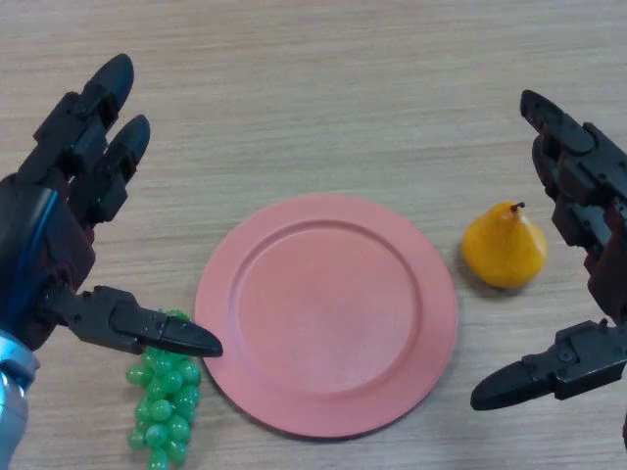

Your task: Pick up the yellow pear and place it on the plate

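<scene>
Here the yellow pear (505, 247) stood upright on the wooden table (323, 88), just right of the pink plate (326, 299) and apart from its rim. The right hand (578, 225) hovered beside the pear with fingers spread, holding nothing. The left hand (69, 206) was likewise spread wide at the left, its thumb above a bunch of green grapes (165, 397).
</scene>
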Robot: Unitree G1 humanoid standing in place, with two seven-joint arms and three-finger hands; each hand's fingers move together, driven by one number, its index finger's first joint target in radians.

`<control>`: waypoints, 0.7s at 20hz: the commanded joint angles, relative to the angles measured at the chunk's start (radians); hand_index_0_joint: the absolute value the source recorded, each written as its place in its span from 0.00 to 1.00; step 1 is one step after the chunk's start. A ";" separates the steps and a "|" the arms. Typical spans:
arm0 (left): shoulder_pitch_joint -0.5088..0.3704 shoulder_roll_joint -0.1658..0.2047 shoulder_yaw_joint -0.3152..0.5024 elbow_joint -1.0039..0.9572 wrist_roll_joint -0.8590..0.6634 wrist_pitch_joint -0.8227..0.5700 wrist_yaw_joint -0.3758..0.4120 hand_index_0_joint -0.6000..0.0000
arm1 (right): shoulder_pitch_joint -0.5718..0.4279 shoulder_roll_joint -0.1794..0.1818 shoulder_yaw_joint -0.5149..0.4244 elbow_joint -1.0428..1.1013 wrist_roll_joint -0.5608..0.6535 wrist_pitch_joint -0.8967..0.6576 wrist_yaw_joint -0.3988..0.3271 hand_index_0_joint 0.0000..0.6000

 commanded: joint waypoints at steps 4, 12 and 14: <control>-0.035 0.027 0.022 -0.033 0.026 -0.215 0.052 1.00 | -0.026 -0.019 -0.075 -0.023 0.003 -0.168 -0.030 0.00; -0.038 0.028 0.019 -0.023 0.044 -0.234 0.048 1.00 | -0.061 -0.038 -0.118 0.073 0.033 -0.215 -0.034 0.00; -0.026 0.026 0.019 -0.028 0.041 -0.214 0.035 1.00 | -0.108 -0.056 -0.134 0.139 0.031 -0.265 -0.041 0.00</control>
